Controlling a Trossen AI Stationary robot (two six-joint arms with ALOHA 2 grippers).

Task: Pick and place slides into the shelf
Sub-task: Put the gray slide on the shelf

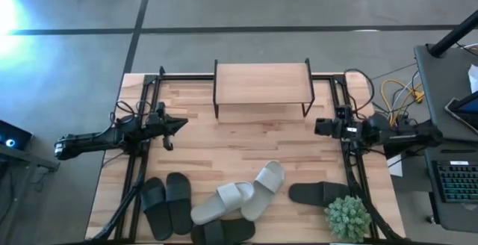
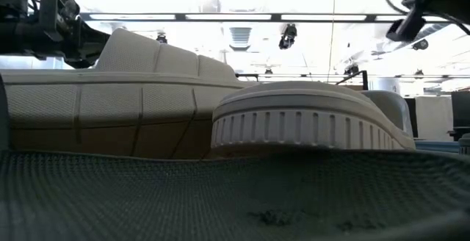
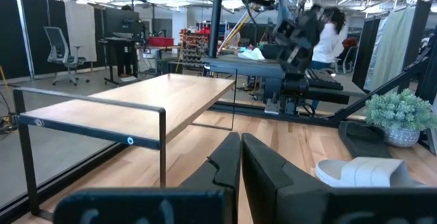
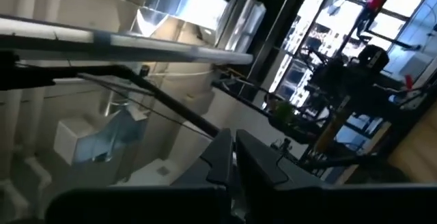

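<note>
Left hand (image 1: 179, 125) and right hand (image 1: 319, 128): fingers together, empty, above the surface (image 1: 246, 148). Shelf (image 1: 262, 84) at far edge. Slides (image 1: 239, 196) at near edge; one black slide is cut off.

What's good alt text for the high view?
Six slides, four black and two white, lie along the table's near edge beside a potted plant; the shelf at the far edge holds none. The left gripper and right gripper, both shut, flank it.
</note>
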